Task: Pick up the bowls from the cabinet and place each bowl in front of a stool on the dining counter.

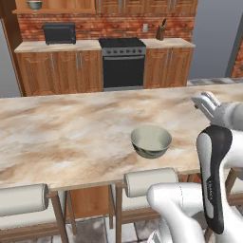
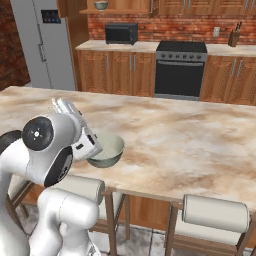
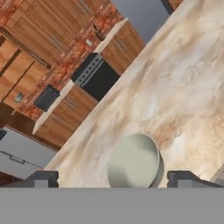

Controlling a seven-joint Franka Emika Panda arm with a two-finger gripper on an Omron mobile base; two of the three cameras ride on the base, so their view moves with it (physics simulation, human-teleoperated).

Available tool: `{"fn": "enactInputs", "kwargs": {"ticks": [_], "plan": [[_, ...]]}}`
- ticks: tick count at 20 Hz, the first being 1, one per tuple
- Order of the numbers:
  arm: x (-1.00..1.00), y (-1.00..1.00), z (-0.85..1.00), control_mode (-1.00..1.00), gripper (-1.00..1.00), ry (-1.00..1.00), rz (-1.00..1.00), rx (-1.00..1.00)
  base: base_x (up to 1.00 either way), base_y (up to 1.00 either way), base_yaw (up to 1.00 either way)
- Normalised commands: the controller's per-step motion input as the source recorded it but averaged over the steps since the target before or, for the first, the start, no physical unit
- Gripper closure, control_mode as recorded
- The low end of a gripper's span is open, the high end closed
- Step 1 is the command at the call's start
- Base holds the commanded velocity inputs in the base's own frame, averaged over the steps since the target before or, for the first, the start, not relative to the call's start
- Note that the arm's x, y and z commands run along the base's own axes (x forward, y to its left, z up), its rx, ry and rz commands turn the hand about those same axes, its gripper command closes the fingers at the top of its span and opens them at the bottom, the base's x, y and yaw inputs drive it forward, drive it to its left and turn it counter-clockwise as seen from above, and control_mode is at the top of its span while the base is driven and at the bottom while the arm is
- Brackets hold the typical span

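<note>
**Colours around the bowl**

The bowl point(image 1: 151, 142) is grey-green with dark patterning outside, pale cream-green inside. The desk point(image 1: 71, 133) under it is beige-brown marbled stone. Near the bowl, the stool point(image 1: 150, 182) has a cream-white roll cushion on brown wood. Beyond the desk, the oven point(image 1: 123, 64) is black.

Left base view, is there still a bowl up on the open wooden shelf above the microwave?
Yes, a second bowl sits on the cabinet shelf, above the black microwave.
</note>
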Motion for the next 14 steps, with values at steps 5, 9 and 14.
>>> {"fn": "enactInputs", "kwargs": {"ticks": [5,9,14], "plan": [[-0.73,0.11,0.54,-1.0,-1.0,0.09,0.25,-0.12,0.0,0.0,0.0],[-0.65,0.21,0.23,-1.0,-1.0,0.41,0.21,-0.25,0.0,0.0,0.0],[-0.46,0.2,0.12,-1.0,-1.0,0.23,0.22,-0.24,0.0,0.0,0.0]]}}
